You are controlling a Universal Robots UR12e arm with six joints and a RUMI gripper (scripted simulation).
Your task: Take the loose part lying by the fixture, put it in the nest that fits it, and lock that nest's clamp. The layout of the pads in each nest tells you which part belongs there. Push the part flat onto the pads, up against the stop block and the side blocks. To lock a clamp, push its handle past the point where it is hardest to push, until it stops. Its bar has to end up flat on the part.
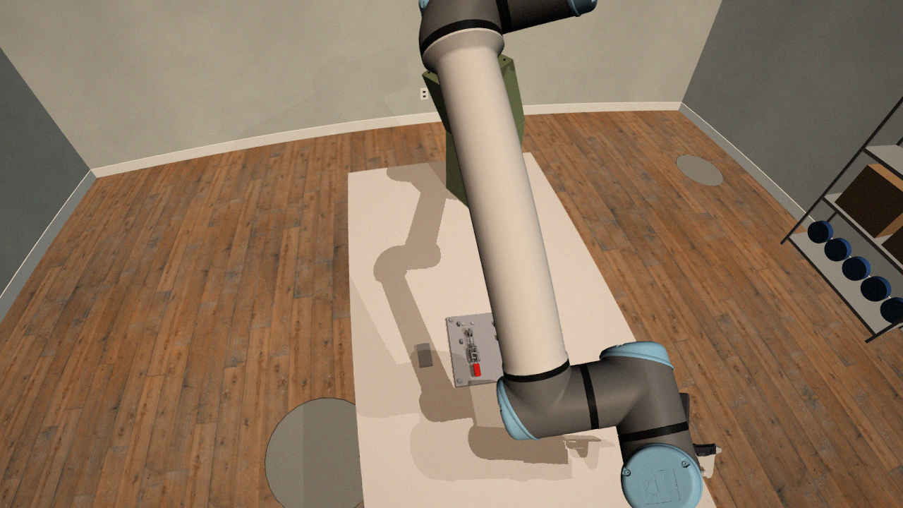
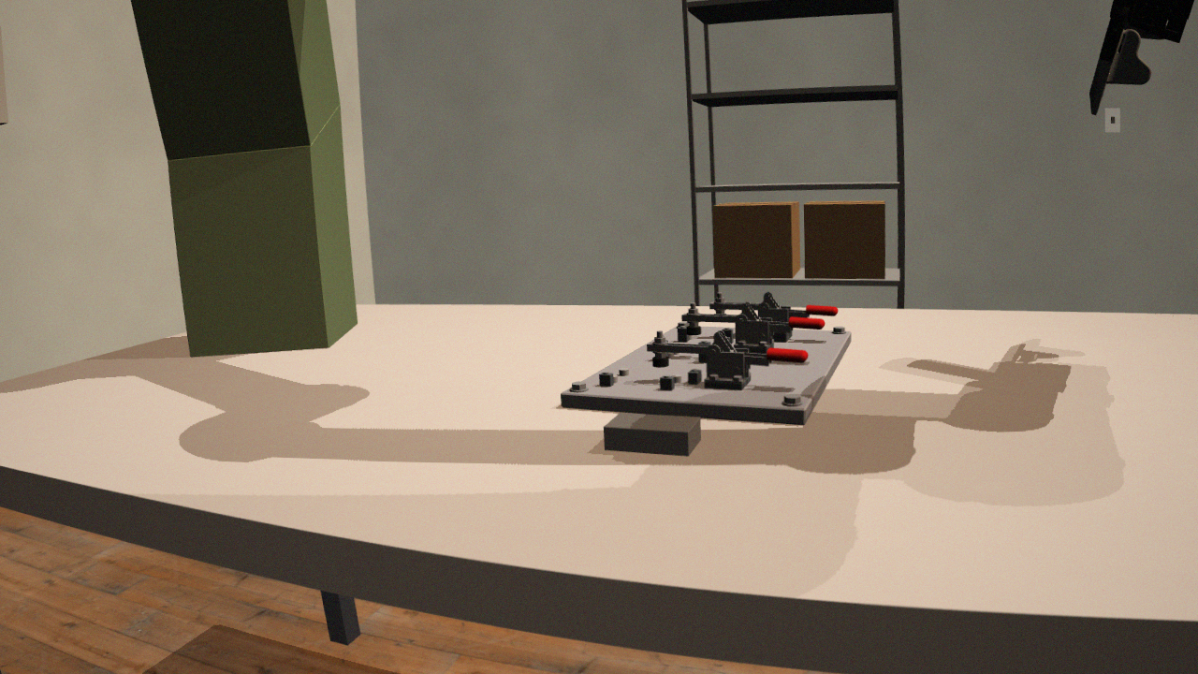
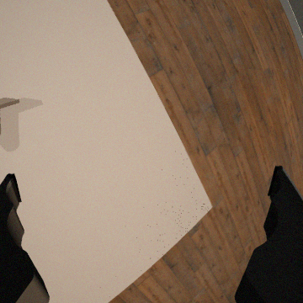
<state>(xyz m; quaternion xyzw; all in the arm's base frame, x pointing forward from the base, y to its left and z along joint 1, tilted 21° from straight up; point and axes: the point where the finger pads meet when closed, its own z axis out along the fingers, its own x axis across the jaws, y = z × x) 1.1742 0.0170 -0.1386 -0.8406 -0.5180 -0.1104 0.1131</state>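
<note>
Your jaws stand fully apart with nothing between them, high over a corner of the surface (image 3: 84,126) near its edge. The wrist view shows only bare top and floor below.

The step in hand looks like the reach for the loose part (image 1: 423,356). That dark grey block lies far to the left of your gripper (image 3: 143,236), flat on the surface just beside the fixture plate (image 1: 456,366), on the plate's far side from the jaws. Bring the jaws across and over the plate with height to spare, so you miss the toggle clamps (image 2: 737,352) and their red handles (image 2: 787,354). Then square the jaws to the block's faces and come straight down around it.

The arm's forearm (image 1: 505,252) covers the plate's near side in the top view, so only one clamp shows there. The pad layouts are too small to read in any view; I'd guess three nests, but check closer before you choose one.
</note>
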